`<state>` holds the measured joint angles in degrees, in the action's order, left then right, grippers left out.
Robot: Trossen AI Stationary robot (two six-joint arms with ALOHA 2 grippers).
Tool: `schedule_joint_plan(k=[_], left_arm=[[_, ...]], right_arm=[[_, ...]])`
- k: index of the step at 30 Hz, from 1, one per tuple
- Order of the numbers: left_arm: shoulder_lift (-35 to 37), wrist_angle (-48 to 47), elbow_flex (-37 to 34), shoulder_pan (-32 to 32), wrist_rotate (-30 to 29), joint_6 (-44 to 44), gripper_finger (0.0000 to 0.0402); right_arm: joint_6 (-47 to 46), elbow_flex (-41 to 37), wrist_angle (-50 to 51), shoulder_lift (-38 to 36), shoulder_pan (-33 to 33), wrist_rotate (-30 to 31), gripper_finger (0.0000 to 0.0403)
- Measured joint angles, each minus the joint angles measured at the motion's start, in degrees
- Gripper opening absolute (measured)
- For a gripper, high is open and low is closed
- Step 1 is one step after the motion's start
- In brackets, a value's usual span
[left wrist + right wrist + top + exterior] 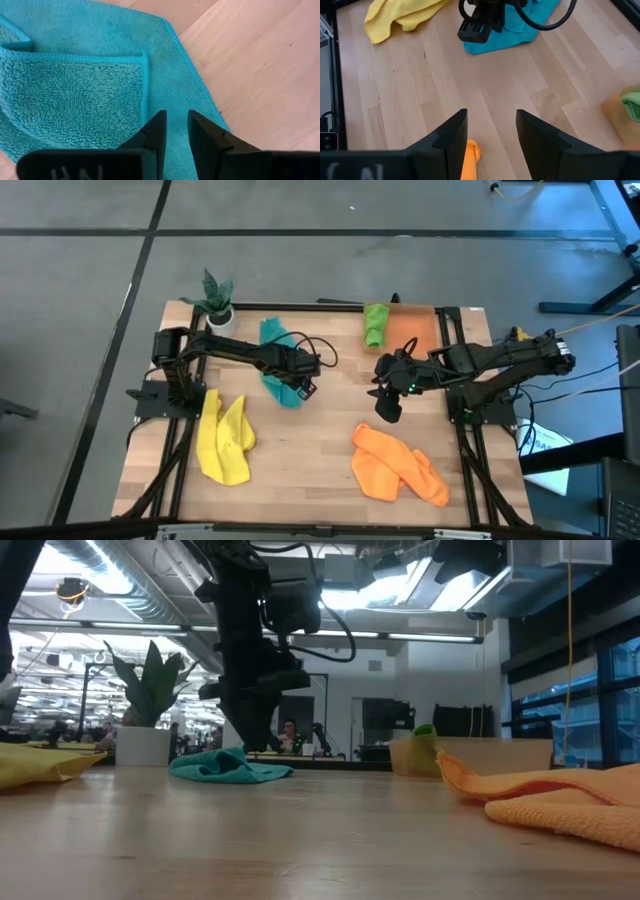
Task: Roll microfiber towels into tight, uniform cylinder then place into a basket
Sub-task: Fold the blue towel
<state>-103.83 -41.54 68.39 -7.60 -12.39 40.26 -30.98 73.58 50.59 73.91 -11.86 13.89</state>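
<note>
Over the rumpled, nubby teal towel the left gripper hovers, its fingers slightly parted, empty.

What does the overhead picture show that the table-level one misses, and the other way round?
Only the overhead view shows both arms whole, the right gripper hanging open over bare table and the green towel lying in the basket. Only the table-level view shows the room behind, with ceiling lights and a seated person. Both show the teal towel under the left gripper, the yellow towel, the orange towel and the plant.
</note>
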Motion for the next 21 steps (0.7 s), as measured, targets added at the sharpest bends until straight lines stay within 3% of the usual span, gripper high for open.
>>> schedule_joint_plan(k=[14, 21], left_arm=[[0.0, -0.43, 0.0, -0.63, 1.82, 1.28, 0.0047], [0.0, -0.44, 0.0, -0.63, 2.21, -1.78, 0.0085]], right_arm=[[0.19, 0.0, 0.0, 0.0, -0.01, 0.01, 0.017], [0.2, 0.0, 0.0, 0.02, 0.0, 0.02, 0.017]])
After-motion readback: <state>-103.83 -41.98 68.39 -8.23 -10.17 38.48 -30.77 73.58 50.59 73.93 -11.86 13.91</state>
